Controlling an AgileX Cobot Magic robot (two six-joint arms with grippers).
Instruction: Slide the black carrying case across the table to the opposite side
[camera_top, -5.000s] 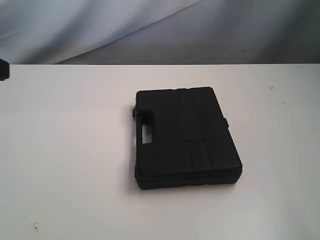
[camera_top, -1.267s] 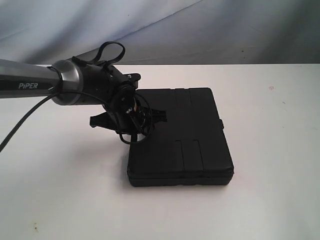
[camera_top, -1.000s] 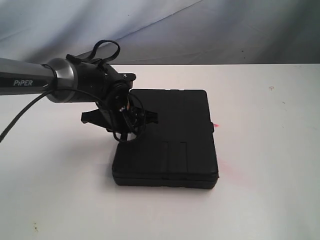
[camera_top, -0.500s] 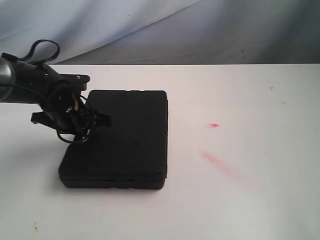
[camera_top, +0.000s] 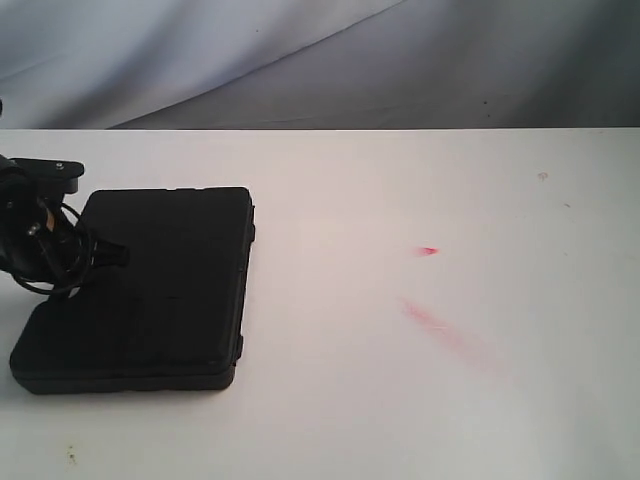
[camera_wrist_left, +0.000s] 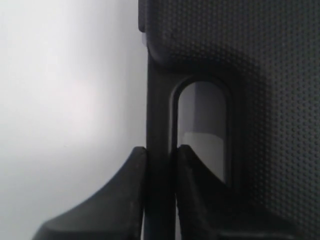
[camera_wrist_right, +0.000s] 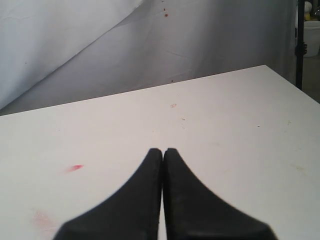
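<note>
Dragging by the handle (camera_wrist_left: 161, 100) alone is your risk: the left gripper (camera_wrist_left: 160, 152) clamps that thin bar on the case's (camera_top: 160, 285) left side, so the case, flat at the table's (camera_top: 400, 400) left, could swivel or slip free. Right of the case, the right gripper (camera_wrist_right: 163, 152) is pinched shut on nothing, unable to steady it.

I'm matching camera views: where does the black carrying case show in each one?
Exterior: black carrying case at far left.
Left wrist: close up, its handle clamped in the left hand.
Right wrist: not in it.
Shared landmark: red mark, in exterior and right wrist.
</note>
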